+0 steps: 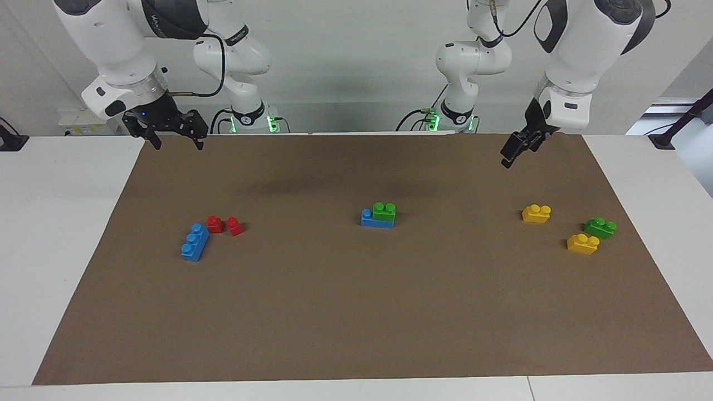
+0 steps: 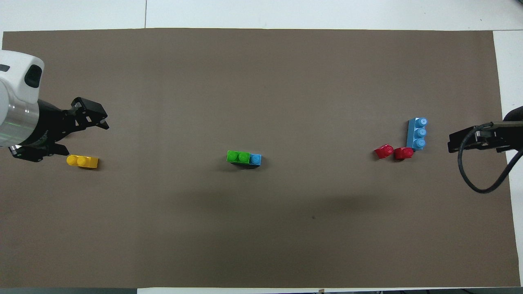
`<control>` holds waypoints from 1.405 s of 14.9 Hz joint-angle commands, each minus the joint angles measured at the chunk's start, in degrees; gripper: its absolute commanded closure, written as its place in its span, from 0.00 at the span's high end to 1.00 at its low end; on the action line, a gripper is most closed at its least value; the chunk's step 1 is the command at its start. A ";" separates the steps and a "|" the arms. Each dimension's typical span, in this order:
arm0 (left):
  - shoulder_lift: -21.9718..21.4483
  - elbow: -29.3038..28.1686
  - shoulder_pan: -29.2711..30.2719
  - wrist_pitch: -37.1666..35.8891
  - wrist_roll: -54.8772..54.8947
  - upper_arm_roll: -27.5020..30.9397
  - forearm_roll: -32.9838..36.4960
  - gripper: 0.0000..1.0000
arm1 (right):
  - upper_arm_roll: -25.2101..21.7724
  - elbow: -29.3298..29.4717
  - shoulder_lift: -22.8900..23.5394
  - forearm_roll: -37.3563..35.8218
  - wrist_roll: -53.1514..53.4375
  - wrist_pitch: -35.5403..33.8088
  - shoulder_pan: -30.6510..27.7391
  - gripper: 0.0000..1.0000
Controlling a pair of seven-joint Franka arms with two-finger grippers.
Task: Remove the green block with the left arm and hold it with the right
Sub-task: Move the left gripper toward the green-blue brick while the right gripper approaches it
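the green block sits studded on a blue brick mid-table, well apart from both sets of fingers. right fingers spread wide; left fingers spread wide too. risk: without the right's hold, the blue brick lifts along.

Both arms raised, right gripper open, left gripper angled down.

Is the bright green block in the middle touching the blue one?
Touching. The facing view shows the green block sitting directly on the blue block, no gap between them.
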 commanded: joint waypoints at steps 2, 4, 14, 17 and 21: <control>-3.94 -5.66 -3.10 1.69 -15.48 0.61 -2.61 1.00 | 0.48 0.56 0.44 -0.19 -1.48 0.25 -0.45 1.00; -4.90 -7.86 -6.26 4.84 -25.58 0.61 -2.70 1.00 | 0.48 0.30 0.35 -0.19 -1.21 0.78 -0.37 1.00; -4.91 -14.45 -16.37 17.32 -58.38 0.61 -4.20 1.00 | 0.83 -2.42 1.23 6.39 38.80 6.40 0.25 0.97; -2.55 -14.29 -18.39 18.66 -61.22 0.61 -4.20 1.00 | 0.83 -4.36 1.14 12.10 53.94 8.34 2.18 0.97; 1.59 -13.76 -20.60 21.20 -65.87 0.61 -4.20 1.00 | 0.92 -7.08 1.84 18.96 70.64 13.68 4.29 0.97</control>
